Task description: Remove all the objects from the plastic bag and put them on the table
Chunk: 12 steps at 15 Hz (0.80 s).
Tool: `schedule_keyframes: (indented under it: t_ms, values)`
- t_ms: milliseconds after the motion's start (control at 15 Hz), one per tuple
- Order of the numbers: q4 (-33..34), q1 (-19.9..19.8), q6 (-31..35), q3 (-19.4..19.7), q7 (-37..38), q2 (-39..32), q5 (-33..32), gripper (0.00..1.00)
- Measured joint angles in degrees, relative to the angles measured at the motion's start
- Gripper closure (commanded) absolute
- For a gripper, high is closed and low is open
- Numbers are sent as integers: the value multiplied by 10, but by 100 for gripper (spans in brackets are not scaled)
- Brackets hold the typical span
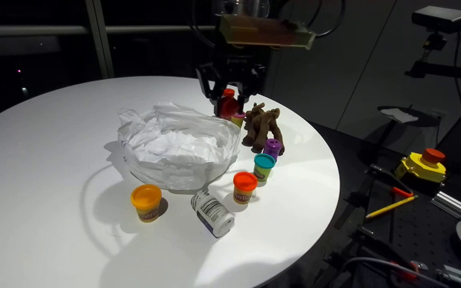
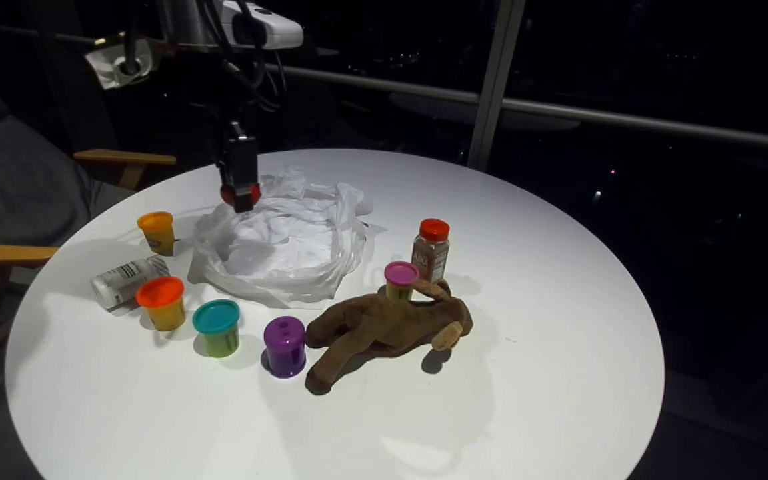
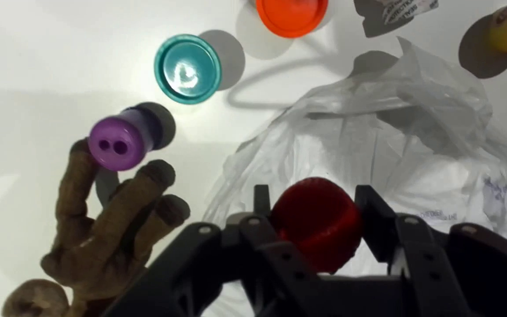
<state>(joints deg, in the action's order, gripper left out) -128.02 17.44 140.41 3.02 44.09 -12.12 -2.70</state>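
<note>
1. Dark windows stand at the back, in dim light, and a round white table carries everything the task concerns
2. Out on the table, so apparently done: the orange-lidded Play-Doh tub, red-lidded Play-Doh tub, teal-lidded Play-Doh tub, pink-lidded tub, purple pencil sharpener, brown plush animal, red-capped spice bottle, and the white pill bottle, this last lying on its side
3. In hand: the gripper pinches a dark red ball-like object, raised clear of the table and over the plastic bag; its exact kind is hard to tell
4. Left, as I judge it: setting that object down; inside the bag only crumpled film shows, but the gripper hides part in the wrist view, so a last small item can't be ruled out
5. Also around: a grey chair, a yellow emergency-stop box and a yellow pencil, all off the table
6. In the way: tubs, sharpener and plush line one side of the bag, and its standing rim could snag a low-moving gripper
</note>
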Motion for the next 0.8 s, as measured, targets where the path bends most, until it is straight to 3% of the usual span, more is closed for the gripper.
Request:
schedule_keyframes:
  t_ms: [400, 800]
  values:
    - [-166, -46, 39, -19, 9, 114, 4, 74]
    - [-195, -110, 59, -21, -107, 81, 34, 74]
